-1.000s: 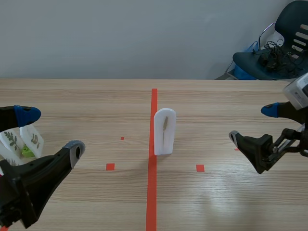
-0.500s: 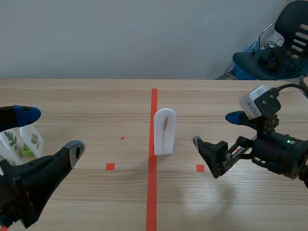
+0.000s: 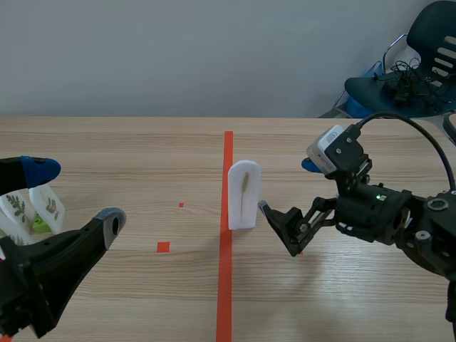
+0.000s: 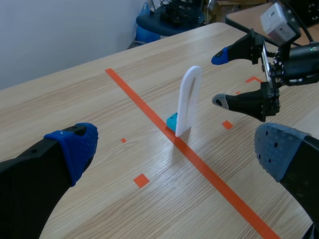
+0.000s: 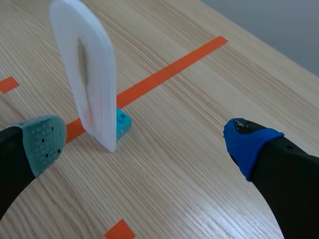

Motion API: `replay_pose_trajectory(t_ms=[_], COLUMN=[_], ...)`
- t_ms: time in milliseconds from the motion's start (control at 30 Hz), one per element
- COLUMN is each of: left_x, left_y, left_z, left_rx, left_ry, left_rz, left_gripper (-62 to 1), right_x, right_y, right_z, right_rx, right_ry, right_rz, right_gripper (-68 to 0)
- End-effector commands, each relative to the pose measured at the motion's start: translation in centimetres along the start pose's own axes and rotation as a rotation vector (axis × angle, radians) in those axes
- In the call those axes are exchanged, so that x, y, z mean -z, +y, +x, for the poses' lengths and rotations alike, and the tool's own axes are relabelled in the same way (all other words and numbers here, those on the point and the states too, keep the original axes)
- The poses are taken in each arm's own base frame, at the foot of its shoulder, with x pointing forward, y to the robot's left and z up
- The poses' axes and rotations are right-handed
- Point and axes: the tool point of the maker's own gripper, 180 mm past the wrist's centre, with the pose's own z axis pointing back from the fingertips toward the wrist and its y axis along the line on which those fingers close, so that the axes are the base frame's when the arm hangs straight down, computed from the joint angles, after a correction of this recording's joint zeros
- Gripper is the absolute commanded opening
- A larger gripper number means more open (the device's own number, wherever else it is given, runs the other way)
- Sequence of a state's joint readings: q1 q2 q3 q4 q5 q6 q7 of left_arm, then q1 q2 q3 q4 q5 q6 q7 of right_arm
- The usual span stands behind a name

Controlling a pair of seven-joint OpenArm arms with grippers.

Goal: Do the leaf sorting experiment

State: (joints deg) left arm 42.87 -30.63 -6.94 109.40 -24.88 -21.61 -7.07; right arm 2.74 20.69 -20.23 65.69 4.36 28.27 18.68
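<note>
From between the arms, the leaf card point(image 3: 244, 194), a white arch-topped plate with a slim leaf set in it, stands upright on the table point(image 3: 142, 157), just ahead of the right tool point(image 3: 286, 187). That tool is spread wide and grips nothing. Its lower finger tip sits close beside the card's foot without touching, and its blue-padded finger is higher and further out. I take the wide spread as room to straddle the card's two faces. The left tool point(image 3: 75, 194) hangs high on its own side, well apart from the card, equally wide and empty. Just beside it stand three other leaf cards point(image 3: 32, 206) with a green block point(image 3: 40, 225) at their foot, which looks like the place where sorted pieces gather.

Past the left wrist camera, that tool's pads frame the card from a distance. The card rises on edge from a small blue block point(image 4: 171, 122), evidently what keeps so thin a plate upright and easy to grasp. The right tool sits just beyond the card, jaws gaping toward it.

Through the right wrist camera, the card stands ahead of the tool, toward its grey-green pad point(image 5: 45, 142), not yet between the fingers. Its block rests on the orange tape line point(image 5: 164, 74).
</note>
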Motion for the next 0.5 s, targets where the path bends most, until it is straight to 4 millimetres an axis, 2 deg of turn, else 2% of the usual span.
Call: replay_pose_trajectory(t_ms=[0,100,467], left_x=[0.2,0.2,0.2], left_y=[-0.3,-0.3,-0.3], left_z=[0.8,0.8,0.8], left_rx=[-0.003,-0.003,-0.003], left_ry=[-0.029,-0.029,-0.029], left_rz=[-0.008,-0.008,-0.008], left_gripper=[1.4,1.4,1.4], right_x=[0.8,1.7,4.3], right_y=[-0.7,-0.6,2.8], right_z=[1.9,2.2,1.9], right_rx=[0.017,0.026,-0.053], right_ry=[-0.076,-0.096,-0.073], right_rz=[-0.018,-0.018,0.037], right_gripper=[0.4,0.4,0.4])
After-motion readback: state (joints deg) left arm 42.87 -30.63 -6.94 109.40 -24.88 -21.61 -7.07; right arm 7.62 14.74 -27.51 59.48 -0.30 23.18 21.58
